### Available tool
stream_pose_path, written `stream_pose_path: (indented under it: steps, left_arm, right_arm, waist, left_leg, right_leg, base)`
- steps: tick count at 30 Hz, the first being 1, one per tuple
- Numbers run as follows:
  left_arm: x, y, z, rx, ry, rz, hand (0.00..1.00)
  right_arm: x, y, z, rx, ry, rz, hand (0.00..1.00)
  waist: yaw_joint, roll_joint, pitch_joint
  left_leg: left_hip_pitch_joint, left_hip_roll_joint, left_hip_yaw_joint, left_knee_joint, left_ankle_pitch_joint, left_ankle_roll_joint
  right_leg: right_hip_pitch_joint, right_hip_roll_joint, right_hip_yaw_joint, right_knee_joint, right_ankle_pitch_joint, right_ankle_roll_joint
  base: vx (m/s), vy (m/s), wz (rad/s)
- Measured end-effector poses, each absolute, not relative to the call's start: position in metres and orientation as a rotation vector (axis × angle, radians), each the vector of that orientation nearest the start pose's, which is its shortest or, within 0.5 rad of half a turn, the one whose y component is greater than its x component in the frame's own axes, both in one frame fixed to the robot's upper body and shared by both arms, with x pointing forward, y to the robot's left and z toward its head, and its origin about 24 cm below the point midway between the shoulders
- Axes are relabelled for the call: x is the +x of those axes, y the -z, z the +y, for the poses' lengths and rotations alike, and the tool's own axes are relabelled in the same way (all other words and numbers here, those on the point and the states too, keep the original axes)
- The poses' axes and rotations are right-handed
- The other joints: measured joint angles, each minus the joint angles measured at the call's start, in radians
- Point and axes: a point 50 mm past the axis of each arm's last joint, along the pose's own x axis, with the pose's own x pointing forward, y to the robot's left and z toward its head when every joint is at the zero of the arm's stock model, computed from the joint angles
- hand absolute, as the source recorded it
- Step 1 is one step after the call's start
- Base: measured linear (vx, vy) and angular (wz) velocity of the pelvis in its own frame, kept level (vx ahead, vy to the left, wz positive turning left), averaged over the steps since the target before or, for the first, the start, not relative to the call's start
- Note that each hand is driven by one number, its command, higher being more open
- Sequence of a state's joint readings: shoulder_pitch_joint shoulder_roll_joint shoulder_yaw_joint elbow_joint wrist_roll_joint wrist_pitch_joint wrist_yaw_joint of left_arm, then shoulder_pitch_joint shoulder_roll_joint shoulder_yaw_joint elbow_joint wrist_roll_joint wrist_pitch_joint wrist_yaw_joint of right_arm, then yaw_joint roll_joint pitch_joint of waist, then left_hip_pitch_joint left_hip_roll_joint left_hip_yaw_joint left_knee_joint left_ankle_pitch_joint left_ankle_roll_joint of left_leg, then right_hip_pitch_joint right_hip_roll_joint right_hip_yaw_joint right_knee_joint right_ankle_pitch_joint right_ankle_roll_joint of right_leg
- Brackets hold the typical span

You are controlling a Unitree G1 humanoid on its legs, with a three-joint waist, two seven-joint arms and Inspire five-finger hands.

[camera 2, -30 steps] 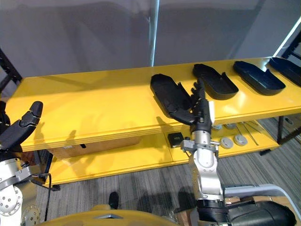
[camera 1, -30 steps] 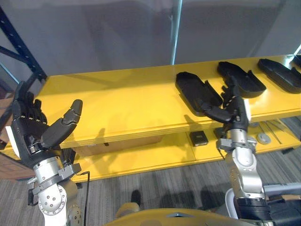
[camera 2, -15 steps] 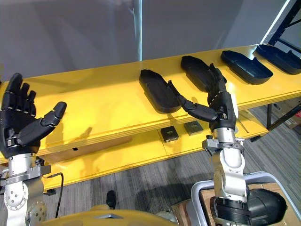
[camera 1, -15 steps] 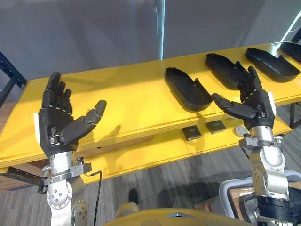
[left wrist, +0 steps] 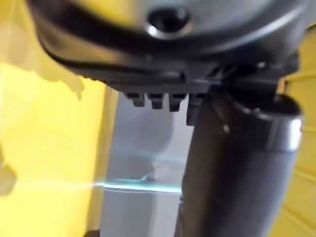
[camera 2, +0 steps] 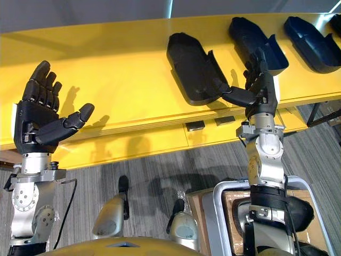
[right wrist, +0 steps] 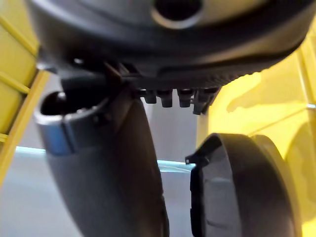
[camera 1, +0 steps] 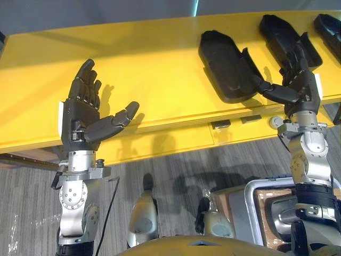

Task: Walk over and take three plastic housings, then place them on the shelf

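Roughly front-to-back, the leftmost plastic housing [camera 1: 226, 66] lies hollow-up on the shelf [camera 1: 138, 64].

The rightmost housing [camera 1: 329, 26] was cut off by the left eye view's edge. The near end of the second housing [camera 2: 250, 34] was hidden behind the right hand [camera 2: 264, 90]. Small dark items [camera 2: 195, 126] below the shelf [camera 2: 117, 64] were partly covered and too small to be identified.
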State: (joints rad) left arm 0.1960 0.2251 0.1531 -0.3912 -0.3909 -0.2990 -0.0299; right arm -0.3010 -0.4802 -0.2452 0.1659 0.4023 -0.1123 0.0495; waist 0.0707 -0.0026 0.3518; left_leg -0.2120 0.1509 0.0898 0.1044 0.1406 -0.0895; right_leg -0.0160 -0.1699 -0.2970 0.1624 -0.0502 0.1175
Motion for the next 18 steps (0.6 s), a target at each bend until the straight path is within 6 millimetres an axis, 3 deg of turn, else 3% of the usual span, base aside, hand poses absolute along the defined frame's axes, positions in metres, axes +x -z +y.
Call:
stream_pose_path:
  steps: [9,14,18]
  left_arm:
    - [0.197,-0.132,0.228,-0.051,-0.088,-0.535,1.0]
    - [0.192,-0.126,0.233,-0.033,-0.092,-0.494,1.0]
    - [0.19,-0.124,0.233,-0.028,-0.085,-0.483,1.0]
  right_arm:
    - [0.293,-0.133,-0.274,0.011,0.056,-0.305,1.0]
    - [0.286,-0.114,-0.27,0.031,0.013,-0.232,1.0]
    - [0.286,-0.112,-0.264,0.052,-0.029,-0.23,1.0]
  waist:
    - [0.014,-0.019,0.024]
    - [0.016,-0.021,0.025]
    - [0.016,-0.021,0.025]
  left_leg:
    - [-0.009,0.0,-0.015,0.035,-0.017,0.007]
    - [0.003,0.0,-0.014,0.033,-0.018,0.008]
    - [0.009,0.001,-0.013,0.03,-0.019,0.007]
  right_leg:
    - [0.02,0.001,-0.009,0.0,-0.007,-0.008]
    - [0.034,0.002,-0.012,-0.008,-0.007,-0.008]
    - [0.037,0.003,-0.011,-0.011,-0.008,-0.008]
  base:
    - [-0.01,0.002,0.03]
    - [0.0,0.0,0.0]
    - [0.0,-0.003,-0.02]
